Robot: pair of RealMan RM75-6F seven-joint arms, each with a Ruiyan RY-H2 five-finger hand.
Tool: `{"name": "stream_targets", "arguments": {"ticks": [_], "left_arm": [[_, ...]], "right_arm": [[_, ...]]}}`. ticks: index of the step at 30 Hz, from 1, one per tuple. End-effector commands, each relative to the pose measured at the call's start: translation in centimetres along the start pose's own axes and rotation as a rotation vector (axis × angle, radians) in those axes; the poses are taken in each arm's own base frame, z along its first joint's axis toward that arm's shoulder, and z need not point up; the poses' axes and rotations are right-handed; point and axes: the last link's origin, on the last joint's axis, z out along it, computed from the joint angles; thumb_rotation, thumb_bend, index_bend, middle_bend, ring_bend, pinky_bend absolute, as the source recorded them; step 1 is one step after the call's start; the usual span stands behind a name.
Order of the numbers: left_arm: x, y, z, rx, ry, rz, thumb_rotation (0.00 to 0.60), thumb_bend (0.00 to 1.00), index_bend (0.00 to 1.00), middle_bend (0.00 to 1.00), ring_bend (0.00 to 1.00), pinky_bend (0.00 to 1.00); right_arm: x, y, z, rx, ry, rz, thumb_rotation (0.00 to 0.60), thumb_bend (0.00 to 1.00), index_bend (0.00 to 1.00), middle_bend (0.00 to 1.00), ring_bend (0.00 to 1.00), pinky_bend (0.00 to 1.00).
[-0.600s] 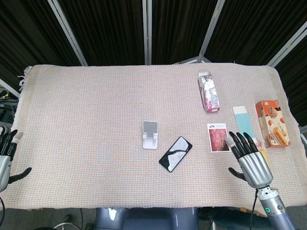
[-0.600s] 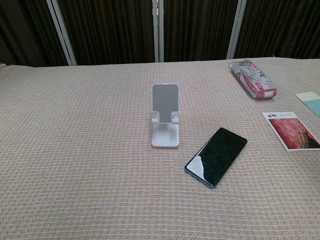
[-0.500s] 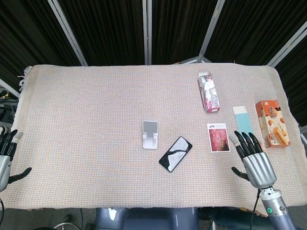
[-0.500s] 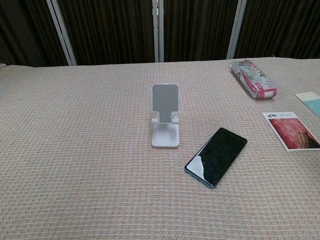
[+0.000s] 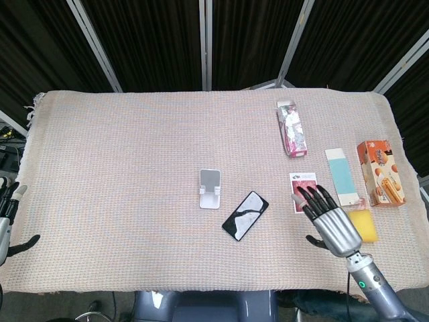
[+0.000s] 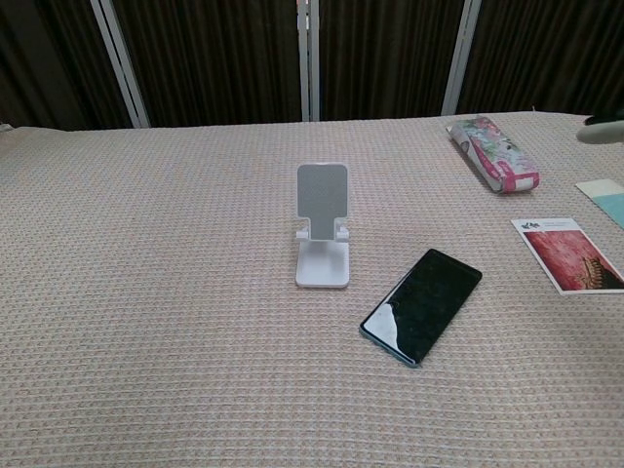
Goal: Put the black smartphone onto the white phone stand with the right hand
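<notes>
The black smartphone [image 5: 245, 215] [image 6: 422, 304] lies flat and slanted on the cloth, just right of the white phone stand [image 5: 210, 188] [image 6: 322, 226], which stands upright and bare. My right hand [image 5: 328, 223] hovers to the phone's right, over the lower edge of a red card, fingers spread and holding nothing. Only a fingertip [image 6: 603, 130] of it shows at the chest view's right edge. At the head view's far left edge sits my left hand [image 5: 8, 218], with fingers apart and nothing in it.
A woven cloth [image 5: 120, 154] covers the table. On the right lie a floral pouch [image 5: 292, 128], a red card [image 5: 304, 185], a teal strip [image 5: 342, 176], an orange snack box [image 5: 381, 172] and a yellow sponge [image 5: 364, 224].
My right hand has moved left toward the phone, now over the red card's lower edge, uncovering the yellow sponge. The left hand has barely moved. Phone and stand are unmoved.
</notes>
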Motion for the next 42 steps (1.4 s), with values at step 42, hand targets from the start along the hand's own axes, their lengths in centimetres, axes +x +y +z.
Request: {"name": "stream_targets", "arguments": {"ticks": [42], "left_arm": [[-2.5,-0.3,1.8,0.084,-0.054,0.103,0.6,0.0,0.0,0.0,0.0,0.0]], "right_arm": [[-7.5,-6.1,14.4,0.47,-0.31,-0.441,0.6,0.0,0.2,0.19,0.1,0.06]]}}
